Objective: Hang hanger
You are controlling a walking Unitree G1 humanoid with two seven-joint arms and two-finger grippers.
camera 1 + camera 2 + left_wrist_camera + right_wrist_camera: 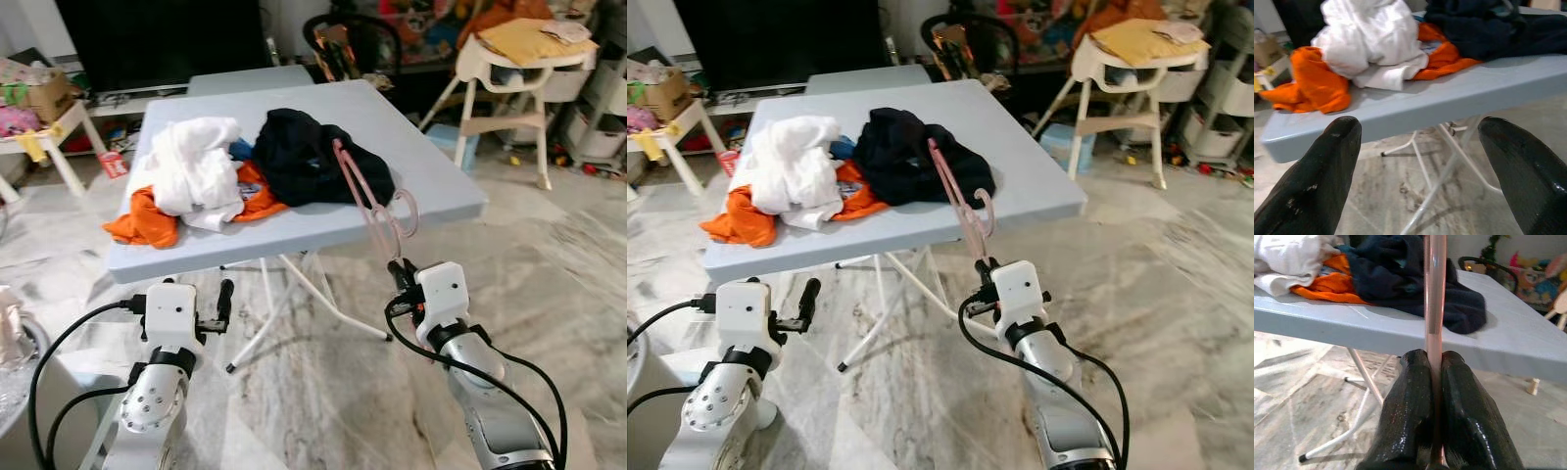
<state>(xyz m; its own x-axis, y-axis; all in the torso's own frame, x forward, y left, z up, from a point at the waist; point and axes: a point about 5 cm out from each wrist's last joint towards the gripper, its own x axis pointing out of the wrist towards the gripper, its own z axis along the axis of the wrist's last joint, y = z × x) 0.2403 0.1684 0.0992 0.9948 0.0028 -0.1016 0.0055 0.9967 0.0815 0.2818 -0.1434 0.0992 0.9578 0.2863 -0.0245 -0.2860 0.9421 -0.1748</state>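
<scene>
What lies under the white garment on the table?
An orange garment shows beneath the white garment, spreading out on both sides; a bit of blue shows behind it. How much more the white pile covers is hidden.

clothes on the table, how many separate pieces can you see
3, perhaps more buried: a white garment on top at the left, an orange one beneath it, and a dark navy one to the right, under the pink hanger.
</scene>
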